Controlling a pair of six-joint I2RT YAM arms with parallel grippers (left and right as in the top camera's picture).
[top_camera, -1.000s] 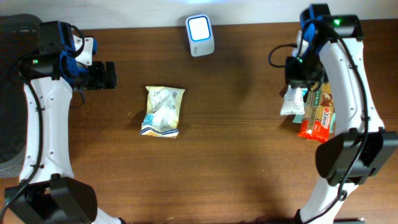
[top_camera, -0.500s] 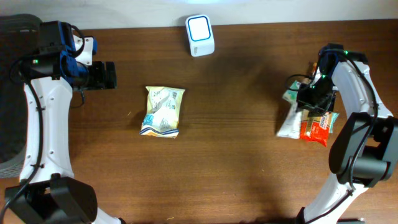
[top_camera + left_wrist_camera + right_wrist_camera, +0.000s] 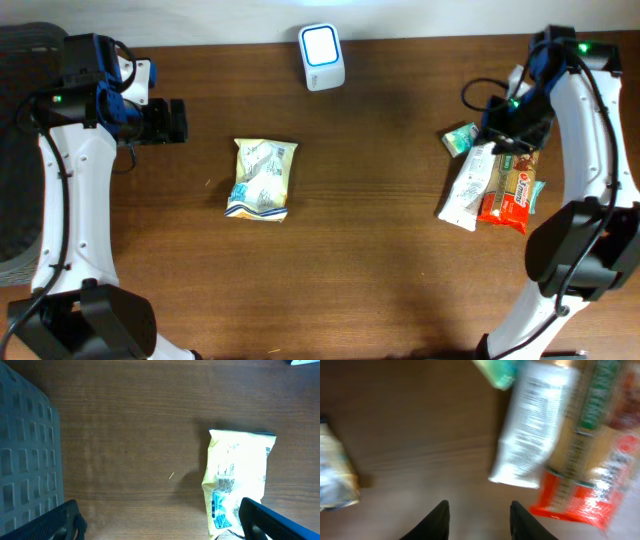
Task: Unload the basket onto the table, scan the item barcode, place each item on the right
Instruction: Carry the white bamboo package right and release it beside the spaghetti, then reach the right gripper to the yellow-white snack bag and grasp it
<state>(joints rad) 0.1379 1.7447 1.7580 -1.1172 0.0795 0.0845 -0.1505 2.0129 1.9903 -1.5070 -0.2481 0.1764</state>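
A white scanner stands at the table's far edge, its corner just showing in the left wrist view. A yellow-white snack packet lies mid-left, also in the left wrist view. My left gripper hovers open to the packet's left, holding nothing. On the right, a white packet lies flat beside an orange-red bar and a small green packet. My right gripper hangs over this pile, open and empty.
A grey perforated bin stands off the table's left side. A green label runs along the orange-red bar. The blurred yellow-white packet shows at the left edge of the right wrist view.
My right gripper opened and let go of the white packet, which now lies flat left of the pile. The right arm dipped, then drew back. The left arm stayed still.
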